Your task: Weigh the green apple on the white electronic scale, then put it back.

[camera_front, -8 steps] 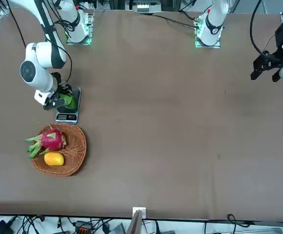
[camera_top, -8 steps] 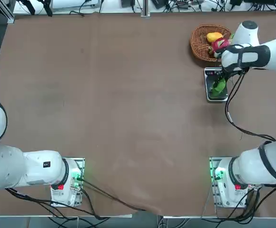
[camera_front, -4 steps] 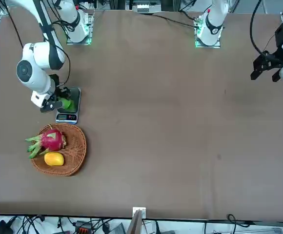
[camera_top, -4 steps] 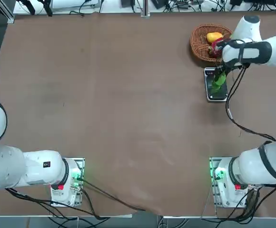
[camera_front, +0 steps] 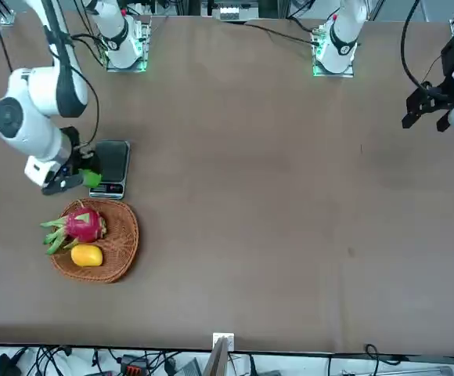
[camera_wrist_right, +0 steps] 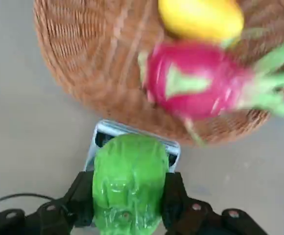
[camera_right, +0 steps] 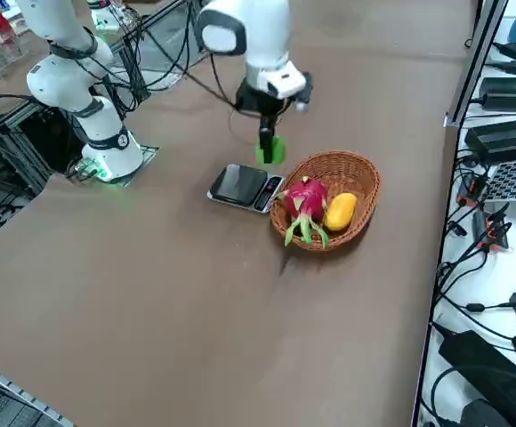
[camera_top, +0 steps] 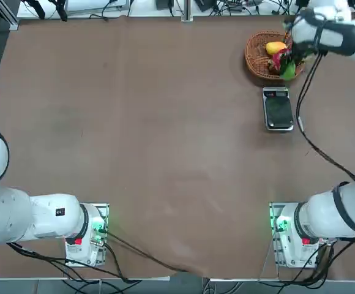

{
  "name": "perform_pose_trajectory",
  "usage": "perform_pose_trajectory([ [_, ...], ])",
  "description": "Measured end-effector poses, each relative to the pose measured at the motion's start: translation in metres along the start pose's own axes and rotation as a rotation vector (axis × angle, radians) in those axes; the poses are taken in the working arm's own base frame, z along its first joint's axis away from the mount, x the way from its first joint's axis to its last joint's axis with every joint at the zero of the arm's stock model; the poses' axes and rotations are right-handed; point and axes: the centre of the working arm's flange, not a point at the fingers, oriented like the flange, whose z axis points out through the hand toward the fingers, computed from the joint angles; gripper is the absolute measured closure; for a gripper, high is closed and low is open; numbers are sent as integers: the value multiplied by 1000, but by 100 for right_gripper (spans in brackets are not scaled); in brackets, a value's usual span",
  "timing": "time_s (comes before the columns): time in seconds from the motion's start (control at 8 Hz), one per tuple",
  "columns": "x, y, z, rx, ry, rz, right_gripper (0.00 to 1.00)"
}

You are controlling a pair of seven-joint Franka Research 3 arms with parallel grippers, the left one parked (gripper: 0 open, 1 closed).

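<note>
As right arm [camera_front: 37,110] reaches over table [camera_front: 235,235], right tool [camera_wrist_right: 128,196] angles downward; pinches green apple [camera_wrist_right: 130,181] aloft.

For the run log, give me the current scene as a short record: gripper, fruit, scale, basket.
right gripper: shut on the green apple, raised off the table
green apple: between the fingers, off the scale
scale: on the table beside the basket, nothing resting on its platform
basket: holds pink dragon fruit and yellow fruit
task stage: apple not yet in the basket; probably being carried back there
</note>
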Motion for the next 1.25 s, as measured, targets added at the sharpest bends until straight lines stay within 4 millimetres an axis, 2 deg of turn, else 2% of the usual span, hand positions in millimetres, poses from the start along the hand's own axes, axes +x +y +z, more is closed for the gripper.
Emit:
perform_pose_trajectory([
  [0.12,23,0,-3,-1,22,-8,32],
  [0.25,45,-1,4,11,32,-9,32],
  [0.5,86,-6,31,38,40,-16,32],
  [0.75,118,-25,51,45,50,-47,32],
  [1.0,134,-38,74,51,40,-67,32],
  [1.25,139,-38,95,56,20,-66,32],
])
